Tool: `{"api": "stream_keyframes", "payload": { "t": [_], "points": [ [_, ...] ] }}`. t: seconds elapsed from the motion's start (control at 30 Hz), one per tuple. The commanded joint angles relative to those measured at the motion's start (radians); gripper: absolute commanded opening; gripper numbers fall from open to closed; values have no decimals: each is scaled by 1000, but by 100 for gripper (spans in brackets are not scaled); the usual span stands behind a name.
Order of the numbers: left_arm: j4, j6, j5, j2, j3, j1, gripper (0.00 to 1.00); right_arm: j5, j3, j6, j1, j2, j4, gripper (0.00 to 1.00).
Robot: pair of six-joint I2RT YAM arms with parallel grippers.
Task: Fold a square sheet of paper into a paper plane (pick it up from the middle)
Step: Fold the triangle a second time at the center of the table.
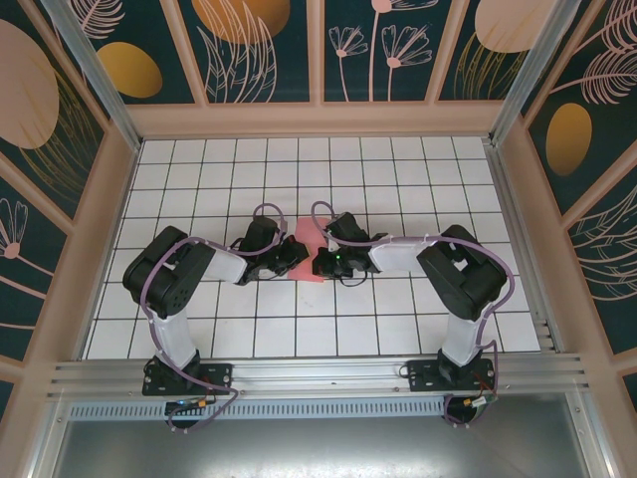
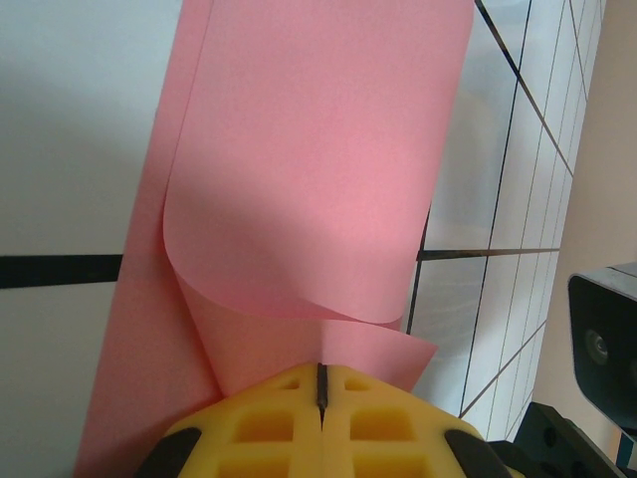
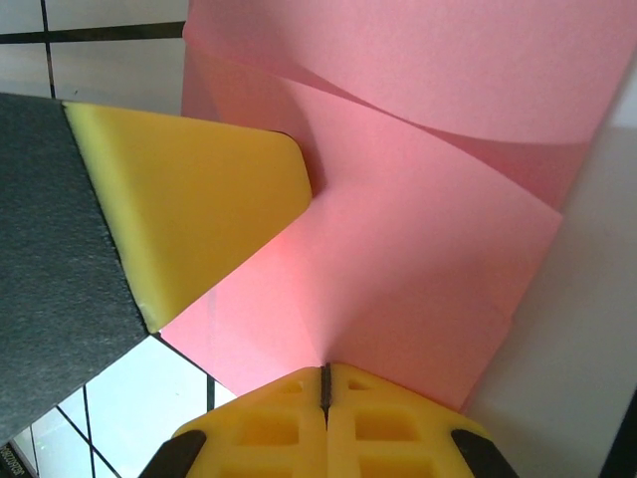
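Tightly closed, left hand (image 2: pixel 320 374) and right hand (image 3: pixel 324 376) pinch the square sheet of paper (image 2: pixel 318 149) between them.

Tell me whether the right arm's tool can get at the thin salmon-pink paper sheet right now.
Probably yes: the shut right tool seems to pinch the thin salmon-pink paper sheet at its edge, with nothing between them.
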Motion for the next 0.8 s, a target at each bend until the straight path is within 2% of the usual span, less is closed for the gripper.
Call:
{"api": "stream_keyframes", "payload": {
  "t": [0.0, 0.27, 0.53, 0.77],
  "points": [
    [-72, 27, -31, 13, -4, -2, 0, 35, -28, 4, -7, -18, -59, 0],
    [-77, 28, -31, 11, -1, -2, 0, -24, 5, -8, 2, -96, -41, 1],
    [-78, 28, -30, 9, 6, -1, 0, 7, 61, -19, 45, -30, -92, 2],
    [-83, 32, -28, 11, 9, -1, 0, 29, 17, -8, 20, 2, -74, 2]
  ]
}}
